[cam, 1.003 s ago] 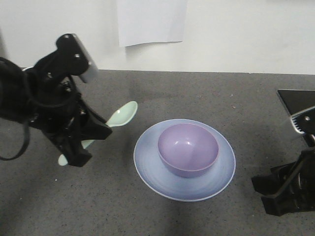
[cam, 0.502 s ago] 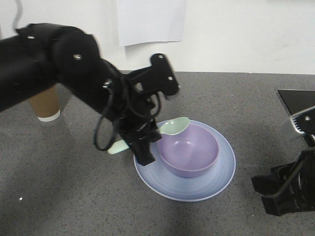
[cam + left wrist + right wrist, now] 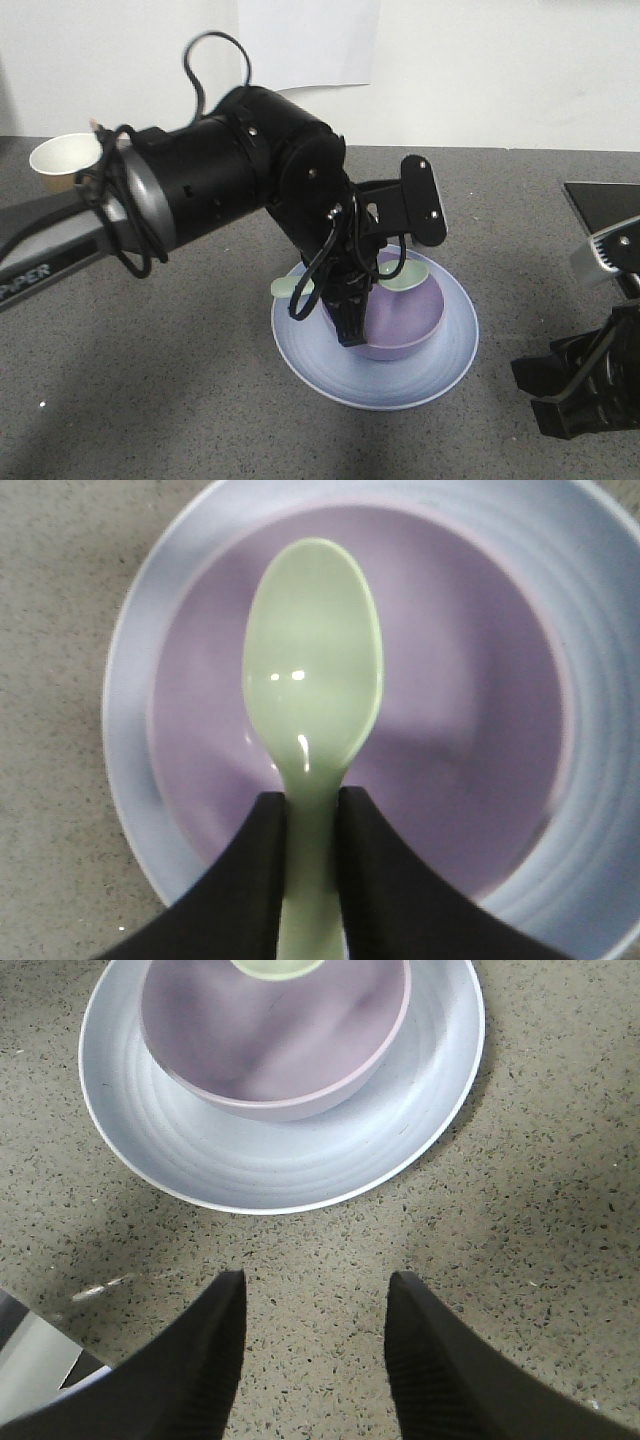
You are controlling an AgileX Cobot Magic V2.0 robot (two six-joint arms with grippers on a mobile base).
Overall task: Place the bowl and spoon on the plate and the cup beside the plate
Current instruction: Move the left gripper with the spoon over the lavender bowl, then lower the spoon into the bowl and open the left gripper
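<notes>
1. The counter (image 3: 180, 400) is a dark grey, finely speckled surface; in the right wrist view it reads as beige-grey stone flecked with black. Behind it stands a plain white wall (image 3: 500, 70) with a white sheet of paper (image 3: 308, 40) hanging on it, above and behind the plate.
2. The plate (image 3: 440, 365) lies flat on the counter, and everything else is placed from it. The bowl (image 3: 400, 325) sits upright on the plate, near its middle, with a ring of bare plate showing all round it.
3. The left claw (image 3: 310, 825) hangs over the bowl, its two black fingers (image 3: 250, 880) closed tight on the handle of the spoon (image 3: 312, 670). The scoop sticks out beyond the fingertips, lying over the bowl's hollow; whether it touches the bowl cannot be told.
4. The right claw (image 3: 308, 1345) stands near the plate's edge, high over bare counter, its fingers spread apart with nothing between them and not touching the plate.
5. The cup (image 3: 65, 160) is well apart from the plate, toward the back of the counter beyond the left arm (image 3: 230, 170), partly hidden by cabling.
6. The spoon is pale mint green, glossy, with small bright glints on its oval scoop. The bowl is smooth pale lavender; the plate is pale blue with faint concentric rings and a slightly raised rim. The cup is brown paper, white inside.
</notes>
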